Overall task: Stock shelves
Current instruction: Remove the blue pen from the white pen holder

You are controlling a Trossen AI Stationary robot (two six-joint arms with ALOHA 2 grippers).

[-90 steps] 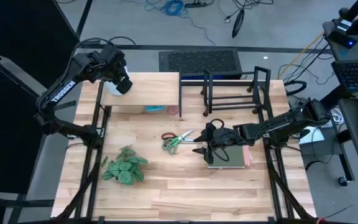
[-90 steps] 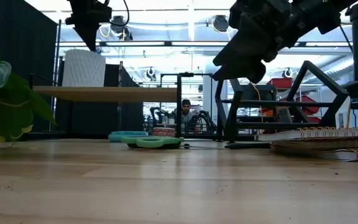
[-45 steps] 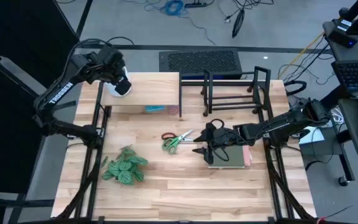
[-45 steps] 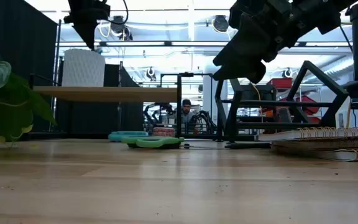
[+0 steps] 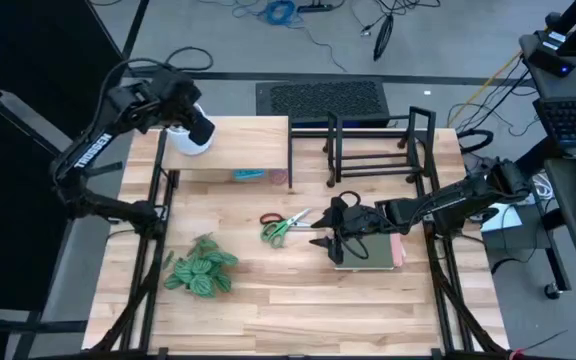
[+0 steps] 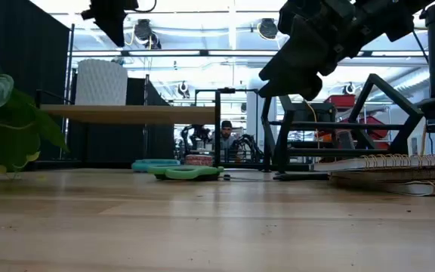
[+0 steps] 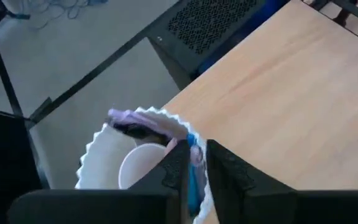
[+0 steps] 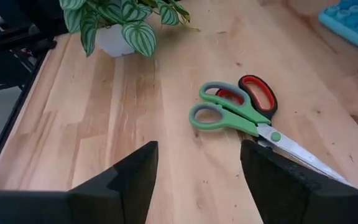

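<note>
Shelves stand along the table's [image 5: 298, 310] far edge: we see the pale-wood shelf [image 5: 243, 148] on the left and the black wire rack [image 5: 368, 145] beside it. Our left pincer [image 7: 194, 165] hovers over a white ruffled cup [image 5: 181, 140] on the wooden shelf's top, fingers nearly together with nothing between them. Our right pincer [image 8: 197, 171] hangs spread wide above a notebook [image 5: 373, 252], facing the scissors [image 5: 283, 225]. A potted plant [image 5: 200, 270] sits near the left front.
</note>
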